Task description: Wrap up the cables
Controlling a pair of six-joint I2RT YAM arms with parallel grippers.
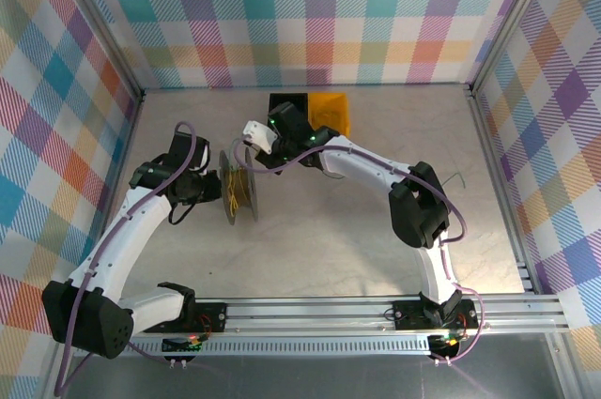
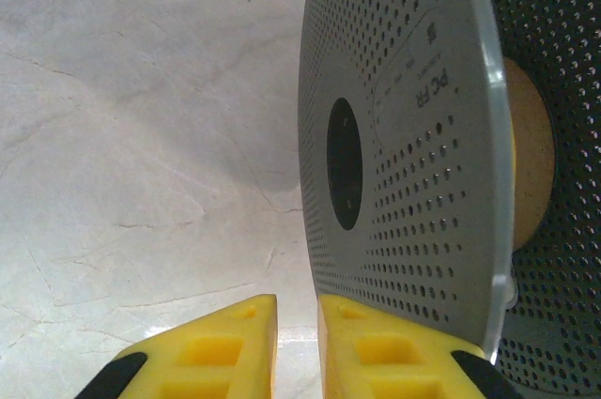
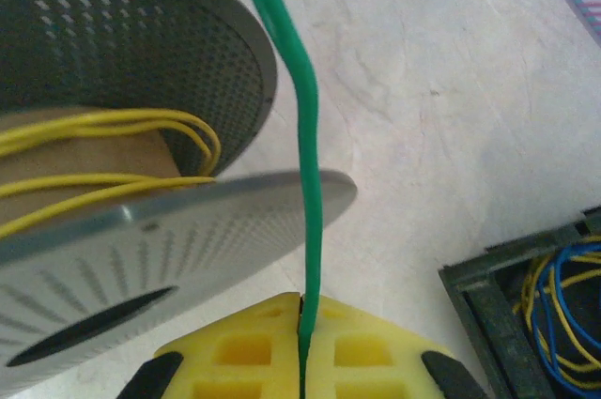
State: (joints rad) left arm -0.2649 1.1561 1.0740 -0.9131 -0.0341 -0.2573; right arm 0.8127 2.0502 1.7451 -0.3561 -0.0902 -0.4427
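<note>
Closest to the left wrist lens, your left gripper [image 2: 298,303] shows two yellow fingers [image 2: 225,343] drawn near each other, with a thin slot of table [image 2: 141,136] between them. They sit right at the spool's [image 2: 404,164] left flange, high on its rim. Whether they pinch that rim or merely stand against it, you cannot tell. Read this arm as a brace: the spool stands on edge with its axis running left to right, and it would likely roll or tip when a cable is pulled around it.

Between the two perforated flanges, a few loose turns of yellow wire [image 3: 113,127] lie on the cardboard core.

Just right of the spool and a little beyond it, your right gripper [image 3: 302,303] is clamped tight on the green cable [image 3: 308,136]. The cable rises from the fingertips and passes across the rim of the nearer flange, so it looks lined up to feed into the gap and onto the core. Holding it this close to the spool should give you control over where each turn lands.

Further right, at the far side of the table, a dark bin [image 3: 470,296] holds coils [image 3: 563,286] of blue and yellow cable, apparently parked out of the winding path. An orange bin [image 1: 331,110] stands beside it.
</note>
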